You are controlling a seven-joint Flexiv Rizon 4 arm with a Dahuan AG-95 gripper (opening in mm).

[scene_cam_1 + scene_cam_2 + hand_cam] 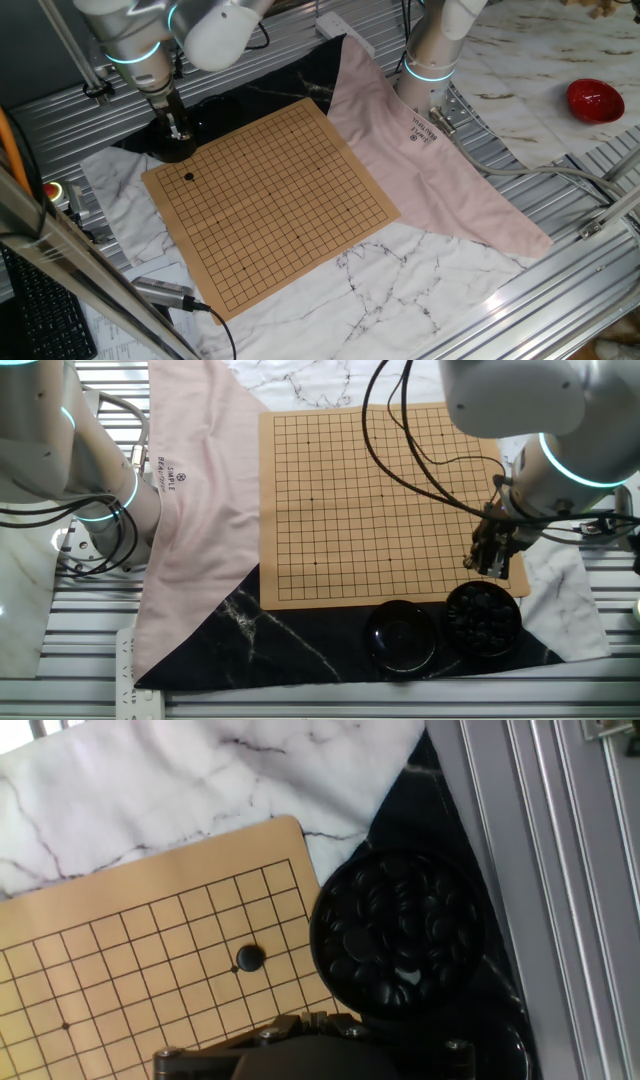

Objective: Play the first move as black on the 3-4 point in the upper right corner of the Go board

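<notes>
With the small glossy black stone point(249, 958) already lying just off a crossing near the tan wooden Go board's point(290, 190) corner, the two-finger gripper point(492, 565), its jaws closed, hovers close enough that a careless sweep might knock it.

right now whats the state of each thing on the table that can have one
black stone: lying on the go board, just off a grid crossing near its corner, free of the pincer
bowl of black stones: uncovered, full
second bowl: open; contents unclear
pincer: above the board edge beside the bowls; jaws closed
pink cloth: spread flat, wrinkled
</notes>
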